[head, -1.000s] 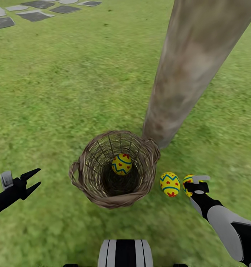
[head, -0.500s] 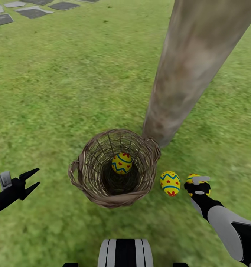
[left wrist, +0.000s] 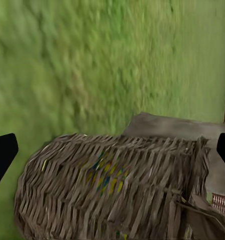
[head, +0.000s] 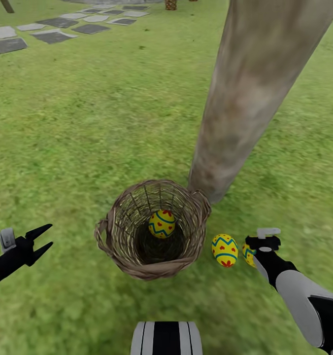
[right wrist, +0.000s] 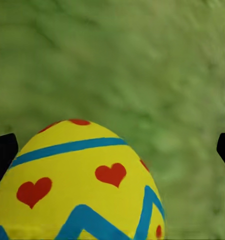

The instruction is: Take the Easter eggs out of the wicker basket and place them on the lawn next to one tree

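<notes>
From the head camera I see one egg (head: 161, 223) inside the wicker basket (head: 151, 268) at the tree (head: 245, 98); two eggs (head: 224, 250) lie right of it on the lawn (head: 87, 123). My left hand (head: 42, 238) gapes empty. My left wrist shows the basket wall (left wrist: 112, 195). My right wrist shows an egg (right wrist: 77, 185) between spread fingers, ungripped.

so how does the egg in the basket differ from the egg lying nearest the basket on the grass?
Place: the egg in the basket sits low inside the wicker basket, ringed by its woven wall; the egg on the grass lies in the open on the lawn, between the basket and the right gripper.
Task state: the egg in the basket has yet to come out; the egg on the grass is already out, near the tree.
Shared: yellow shells, blue zigzags, red marks.
</notes>
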`<state>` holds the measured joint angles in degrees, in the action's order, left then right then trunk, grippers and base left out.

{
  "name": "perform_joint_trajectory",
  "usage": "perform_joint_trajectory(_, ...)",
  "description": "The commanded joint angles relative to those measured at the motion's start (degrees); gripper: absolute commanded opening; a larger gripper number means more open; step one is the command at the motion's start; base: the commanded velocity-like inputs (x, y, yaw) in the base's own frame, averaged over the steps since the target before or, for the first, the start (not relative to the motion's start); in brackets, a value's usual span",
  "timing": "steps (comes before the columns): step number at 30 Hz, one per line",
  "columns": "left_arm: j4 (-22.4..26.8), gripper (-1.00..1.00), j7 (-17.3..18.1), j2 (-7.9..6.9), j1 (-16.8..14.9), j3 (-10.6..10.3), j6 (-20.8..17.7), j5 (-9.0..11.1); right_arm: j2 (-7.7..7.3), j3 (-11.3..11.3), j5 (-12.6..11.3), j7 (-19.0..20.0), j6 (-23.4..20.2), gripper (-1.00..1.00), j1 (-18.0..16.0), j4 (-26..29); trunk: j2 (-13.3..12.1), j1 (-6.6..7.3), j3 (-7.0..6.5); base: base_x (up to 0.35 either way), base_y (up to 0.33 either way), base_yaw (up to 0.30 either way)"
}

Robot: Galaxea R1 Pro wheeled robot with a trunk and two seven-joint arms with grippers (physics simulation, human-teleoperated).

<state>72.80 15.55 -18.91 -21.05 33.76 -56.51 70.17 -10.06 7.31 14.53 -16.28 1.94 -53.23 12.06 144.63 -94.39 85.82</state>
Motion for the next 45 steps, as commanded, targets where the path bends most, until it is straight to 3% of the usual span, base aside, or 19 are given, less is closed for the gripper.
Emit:
perform_joint_trajectory(1, -0.03, 1.00, 0.46, 0.03, -0.04, 0.08, -0.26, -0.57, 0.05, 0.39, 0.66, -0.02, -3.45, 1.00, -0.03, 0.70, 0.00, 0.03, -0.20, 0.000, 0.000, 0.000)
perform_joint_trajectory(2, -0.03, 1.00, 0.42, 0.00, -0.04, 0.08, -0.32, -0.63, 0.09, 0.39, 0.65, 0.09, -8.53, 1.00, 0.06, 3.88, -0.02, 0.06, -0.42, 0.000, 0.000, 0.000)
perform_joint_trajectory(4, -0.07, 1.00, 0.21, -0.06, -0.04, 0.07, -0.49, -0.80, 0.03, 0.48, 0.53, 0.66, -13.07, 1.00, 0.19, 7.66, -0.04, 0.11, -0.86, 0.000, 0.000, 0.000)
perform_joint_trajectory(5, -0.08, 1.00, 0.09, -0.11, -0.04, 0.07, -0.57, -0.86, -0.05, 0.50, 0.44, 2.06, -16.70, 1.00, 0.38, 9.35, -0.06, 0.13, -1.08, 0.000, 0.000, 0.000)
perform_joint_trajectory(6, -0.10, 1.00, 0.04, -0.29, -0.04, 0.07, -0.61, -0.89, -0.13, 0.56, 0.21, 6.15, -20.78, 1.00, 0.50, 10.88, -0.07, 0.16, -1.31, 0.000, 0.000, 0.000)
perform_joint_trajectory(7, -0.15, 1.00, 0.02, -1.02, -0.04, 0.02, -0.67, -0.79, -0.34, 0.67, 0.06, 14.12, -25.08, 1.00, 0.56, 12.16, -0.08, 0.19, -1.53, 0.000, 0.000, 0.000)
perform_joint_trajectory(8, -0.18, 1.00, 0.06, -1.68, -0.04, 0.03, -0.72, -0.65, -1.96, 0.73, 0.01, 24.38, -29.86, 1.00, 0.60, 13.60, -0.10, 0.21, -1.75, 0.000, 0.000, 0.000)
perform_joint_trajectory(9, -0.20, 1.00, 0.08, -2.22, -0.04, 0.10, -0.75, -0.56, -4.07, 0.75, -0.02, 32.69, -33.49, 1.00, 0.64, 14.83, -0.11, 0.24, -1.97, 0.000, 0.000, 0.000)
perform_joint_trajectory(10, -0.20, 1.00, 0.13, -2.78, -0.04, 0.08, -0.79, -0.51, -6.81, 0.79, -0.07, 44.03, -37.20, 1.00, 0.66, 16.39, -0.12, 0.26, -2.19, 0.000, 0.000, 0.000)
perform_joint_trajectory(13, -1.52, 1.00, 0.33, -3.17, -0.04, 0.13, -0.85, -0.44, -12.99, 0.85, -0.33, 68.67, -40.29, 1.00, 0.75, 18.19, -0.16, 0.34, -2.86, 0.000, 0.000, 0.000)
perform_joint_trajectory(16, -2.48, 1.00, 0.44, -3.17, -0.04, 0.16, -0.80, -0.39, -15.74, 0.86, -0.45, 85.48, -41.00, 1.00, 0.76, 18.17, -0.20, 0.42, -3.52, 0.000, 0.000, 0.000)
perform_joint_trajectory(18, -2.56, 1.00, 0.45, -3.16, -0.04, 0.16, -0.79, -0.39, -17.56, 0.91, -0.47, 94.24, -42.47, 1.00, 0.76, 18.17, -0.23, 0.47, -3.96, -0.084, 0.000, 0.000)
perform_joint_trajectory(24, -2.58, 1.00, 0.45, -3.22, -0.04, 0.16, -0.79, -0.38, -18.22, 0.98, -0.67, 100.09, -42.88, 1.00, 0.76, 18.04, -0.31, 0.62, -5.29, -0.305, 0.000, 0.000)
perform_joint_trajectory(26, -2.58, 1.00, 0.45, -3.20, -0.04, 0.16, -0.79, -0.38, -18.24, 2.10, -2.24, 105.17, -42.90, 1.00, 0.76, 18.31, -0.34, 0.68, -5.74, -0.296, 0.000, 0.000)
perform_joint_trajectory(28, -2.45, 1.00, 0.45, -3.17, -0.04, 0.16, -0.79, -0.39, -18.24, 2.56, -4.00, 106.15, -42.90, 1.00, 0.76, 18.49, -0.36, 0.73, -6.18, -0.124, 0.000, 0.000)
perform_joint_trajectory(31, -2.43, 1.00, 0.45, -3.20, -0.04, 0.16, -0.79, -0.41, -18.13, 2.70, -7.96, 106.28, -43.24, 1.00, 0.76, 18.76, -0.40, 0.81, -6.84, -0.035, 0.000, 0.000)
perform_joint_trajectory(33, -2.42, 1.00, 0.45, -3.19, -0.04, 0.16, -0.79, -0.41, -17.93, 2.69, -9.32, 106.28, -44.35, 1.00, 0.76, 19.77, -0.43, 0.86, -7.29, -0.007, 0.000, 0.000)
perform_joint_trajectory(39, -2.49, 1.00, 0.45, -3.16, -0.04, 0.16, -0.79, -0.47, -17.63, 2.52, -9.42, 106.28, -48.26, 1.00, 0.76, 26.65, -0.51, 1.01, -8.62, -0.001, 0.000, 0.000)
perform_joint_trajectory(45, -2.57, 1.00, 0.45, -3.16, -0.04, 0.16, -0.79, -0.47, -17.55, 2.53, -9.43, 106.28, -48.68, 1.00, 0.78, 27.81, -0.59, 1.17, -9.95, 0.000, 0.000, 0.000)
